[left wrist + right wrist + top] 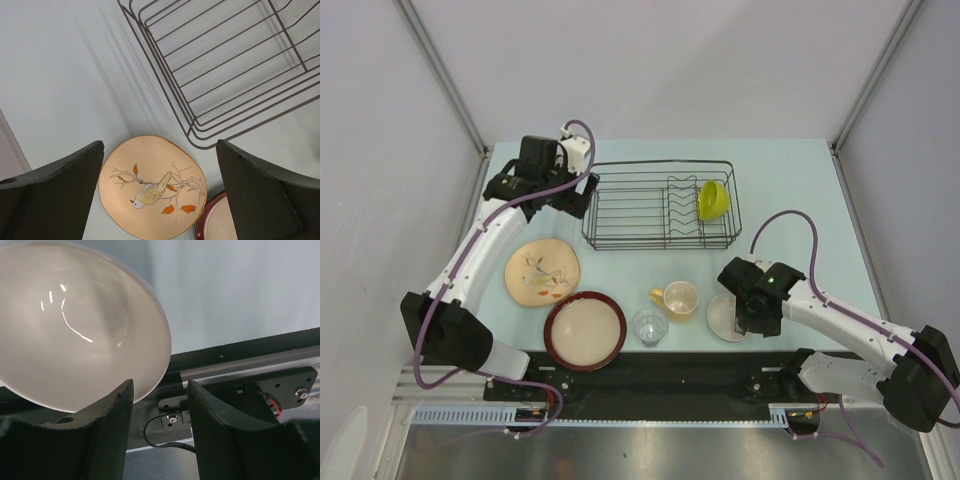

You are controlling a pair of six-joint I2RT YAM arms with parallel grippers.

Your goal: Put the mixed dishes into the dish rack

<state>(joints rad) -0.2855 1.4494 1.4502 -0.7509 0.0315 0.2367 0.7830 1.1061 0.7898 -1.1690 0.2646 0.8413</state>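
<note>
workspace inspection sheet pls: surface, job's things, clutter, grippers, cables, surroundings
surface: pale table, no spills seen
job's things: rack holds only the green bowl, tilted at its right end; floral plate, red-rimmed dish, glass, mug and saucer on the table
clutter: nothing seen
grippers: left gripper open above the floral plate, by the rack's corner; right gripper jaws apart, the saucer's rim between them
cables: purple cables loop along both arms
surroundings: plain walls on three sides; black rail at the near edge
</note>
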